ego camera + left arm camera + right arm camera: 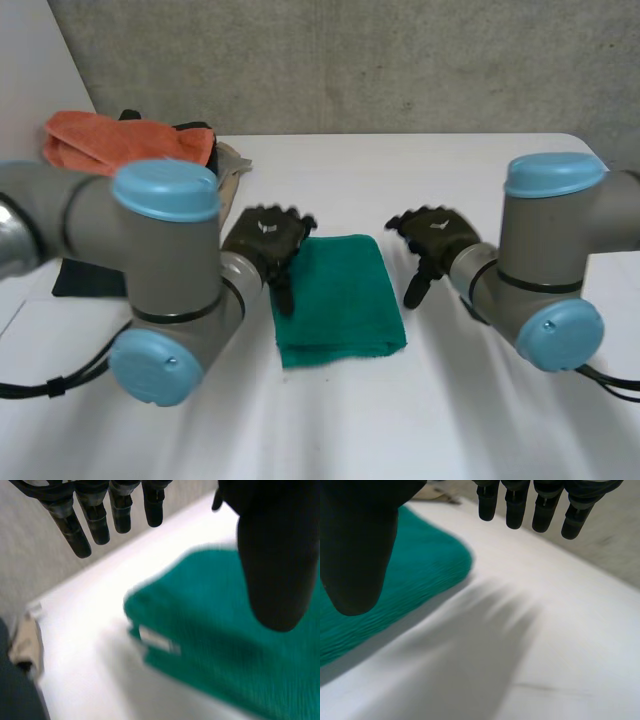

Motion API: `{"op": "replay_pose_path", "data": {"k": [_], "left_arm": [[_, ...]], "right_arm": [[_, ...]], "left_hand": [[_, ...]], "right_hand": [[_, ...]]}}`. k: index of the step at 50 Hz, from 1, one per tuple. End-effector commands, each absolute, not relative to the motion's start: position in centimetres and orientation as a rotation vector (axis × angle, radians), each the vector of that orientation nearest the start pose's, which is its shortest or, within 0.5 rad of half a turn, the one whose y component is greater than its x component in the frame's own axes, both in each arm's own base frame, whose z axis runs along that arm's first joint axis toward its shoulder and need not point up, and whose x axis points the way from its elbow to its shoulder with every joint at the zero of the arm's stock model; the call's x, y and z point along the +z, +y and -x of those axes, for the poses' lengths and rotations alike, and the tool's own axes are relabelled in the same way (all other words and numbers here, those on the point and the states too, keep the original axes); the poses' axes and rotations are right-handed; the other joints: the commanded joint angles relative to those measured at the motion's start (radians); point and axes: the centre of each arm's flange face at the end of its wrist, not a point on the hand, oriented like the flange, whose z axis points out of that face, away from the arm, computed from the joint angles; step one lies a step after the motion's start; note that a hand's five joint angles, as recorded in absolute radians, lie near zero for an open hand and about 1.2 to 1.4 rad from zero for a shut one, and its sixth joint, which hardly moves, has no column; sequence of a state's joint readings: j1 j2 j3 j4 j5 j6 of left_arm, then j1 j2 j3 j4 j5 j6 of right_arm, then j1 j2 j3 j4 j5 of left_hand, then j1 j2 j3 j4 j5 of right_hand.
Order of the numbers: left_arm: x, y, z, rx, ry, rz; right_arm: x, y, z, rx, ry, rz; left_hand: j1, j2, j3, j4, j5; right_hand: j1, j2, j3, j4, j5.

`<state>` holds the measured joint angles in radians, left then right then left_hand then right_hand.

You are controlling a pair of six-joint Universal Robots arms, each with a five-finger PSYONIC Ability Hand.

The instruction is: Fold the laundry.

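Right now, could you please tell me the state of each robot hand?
Left robot hand: open, holding nothing, at the edge of the folded green towel.
Right robot hand: open, holding nothing, beside it.

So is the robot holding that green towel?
No, nothing is held. The left robot hand is open at the edge of the folded green towel; the right robot hand is open beside it.

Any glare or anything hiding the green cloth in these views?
Head view: no glare; green cloth evenly lit, left hand overlapping its left edge. Left wrist view: its thumb covers part of the cloth. Right wrist view: right hand covers part too.
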<state>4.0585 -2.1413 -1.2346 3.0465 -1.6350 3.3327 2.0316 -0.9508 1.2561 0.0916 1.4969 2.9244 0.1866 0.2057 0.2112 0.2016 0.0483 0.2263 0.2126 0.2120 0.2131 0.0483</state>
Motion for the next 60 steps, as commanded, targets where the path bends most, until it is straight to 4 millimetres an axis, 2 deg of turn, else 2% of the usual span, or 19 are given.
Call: {"op": "replay_pose_path", "data": {"k": [1, 5, 9, 11, 15, 18, 23, 25, 26, 27, 33, 36, 41, 45, 50, 51, 54, 55, 60], "left_arm": [[24.6, -22.8, 33.6, -2.205, 2.501, -1.121], [26.2, -21.9, 33.1, -2.254, 2.597, -1.261], [27.3, -20.2, 32.5, -2.200, 2.780, -1.485], [27.6, -19.2, 32.2, -2.150, 2.869, -1.622], [28.1, -17.7, 31.7, -2.119, 2.913, -1.828], [28.2, -17.5, 31.6, -2.121, 2.910, -1.850], [27.6, -17.8, 31.4, -2.146, 2.887, -1.763], [27.4, -17.8, 31.4, -2.145, 2.886, -1.743], [27.2, -17.8, 31.3, -2.144, 2.887, -1.725], [27.1, -17.9, 31.3, -2.148, 2.882, -1.717], [27.3, -18.3, 31.1, -2.209, 2.840, -1.663], [27.6, -18.4, 31.0, -2.254, 2.804, -1.643], [27.9, -18.9, 30.9, -2.297, 2.798, -1.570], [27.8, -19.2, 30.9, -2.306, 2.832, -1.509], [27.9, -19.2, 31.1, -2.332, 2.821, -1.506], [27.9, -19.3, 31.1, -2.337, 2.819, -1.502], [28.1, -19.4, 31.2, -2.359, 2.803, -1.494], [28.2, -19.4, 31.2, -2.363, 2.798, -1.493], [28.5, -19.2, 31.5, -2.384, 2.782, -1.491]], "right_arm": [[19.0, -28.3, -28.1, -1.786, 2.282, 0.734], [17.7, -26.4, -27.7, -1.678, 2.297, 0.607], [14.8, -23.4, -28.3, -1.430, 2.318, 0.506], [13.8, -22.6, -28.7, -1.366, 2.318, 0.493], [11.7, -21.6, -29.8, -1.309, 2.303, 0.499], [10.5, -21.9, -30.6, -1.334, 2.288, 0.512], [9.3, -23.1, -31.4, -1.382, 2.300, 0.509], [9.2, -23.7, -31.5, -1.415, 2.303, 0.495], [9.3, -24.0, -31.5, -1.434, 2.299, 0.485], [9.5, -24.3, -31.5, -1.455, 2.291, 0.469], [12.2, -26.8, -31.4, -1.650, 2.141, 0.379], [12.6, -27.4, -31.4, -1.656, 2.125, 0.381], [11.9, -28.0, -31.2, -1.610, 2.163, 0.392], [11.5, -29.6, -30.6, -1.620, 2.193, 0.370], [13.3, -33.5, -29.0, -1.742, 2.162, 0.282], [14.4, -35.4, -28.1, -1.811, 2.127, 0.231], [15.5, -38.5, -26.5, -1.906, 2.096, 0.164], [15.9, -40.4, -25.4, -1.960, 2.088, 0.122], [16.4, -45.6, -21.6, -2.085, 2.122, -0.007]], "left_hand": [[-0.012, -0.031, -0.037, -0.027, -0.048], [-0.012, -0.031, -0.037, -0.027, -0.048], [-0.012, -0.031, -0.037, -0.027, -0.048], [-0.012, -0.031, -0.037, -0.027, -0.048], [-0.012, -0.031, -0.037, -0.027, -0.048], [-0.012, -0.031, -0.037, -0.027, -0.048], [-0.012, -0.031, -0.037, -0.027, -0.048], [-0.012, -0.031, -0.037, -0.027, -0.048], [-0.012, -0.031, -0.037, -0.027, -0.048], [-0.012, -0.031, -0.037, -0.027, -0.048], [-0.012, -0.031, -0.037, -0.027, -0.048], [-0.012, -0.031, -0.037, -0.027, -0.048], [-0.012, -0.031, -0.037, -0.027, -0.048], [-0.012, -0.031, -0.037, -0.027, -0.048], [-0.012, -0.031, -0.037, -0.027, -0.048], [-0.012, -0.031, -0.037, -0.027, -0.048], [-0.012, -0.031, -0.037, -0.027, -0.048], [-0.012, -0.031, -0.037, -0.027, -0.048], [-0.012, -0.031, -0.037, -0.027, -0.048]], "right_hand": [[-0.052, -0.038, -0.038, -0.039, -0.048], [-0.052, -0.038, -0.038, -0.039, -0.048], [-0.052, -0.038, -0.038, -0.039, -0.048], [-0.052, -0.038, -0.038, -0.039, -0.048], [-0.052, -0.038, -0.038, -0.039, -0.048], [-0.052, -0.038, -0.038, -0.039, -0.048], [-0.040, -0.027, -0.026, -0.027, -0.037], [0.559, 0.572, 0.573, 0.572, 0.562], [0.983, 0.997, 0.998, 0.996, 0.987], [1.168, 1.182, 1.182, 1.181, 1.172], [1.170, 1.184, 1.184, 1.183, 1.173], [1.170, 1.184, 1.184, 1.183, 1.173], [1.170, 1.184, 1.184, 1.183, 1.173], [1.170, 1.184, 1.184, 1.183, 1.173], [1.170, 1.184, 1.184, 1.183, 1.173], [1.170, 1.184, 1.184, 1.183, 1.173], [1.170, 1.184, 1.184, 1.183, 1.173], [1.170, 1.184, 1.184, 1.183, 1.173], [1.170, 1.184, 1.184, 1.183, 1.173]]}}
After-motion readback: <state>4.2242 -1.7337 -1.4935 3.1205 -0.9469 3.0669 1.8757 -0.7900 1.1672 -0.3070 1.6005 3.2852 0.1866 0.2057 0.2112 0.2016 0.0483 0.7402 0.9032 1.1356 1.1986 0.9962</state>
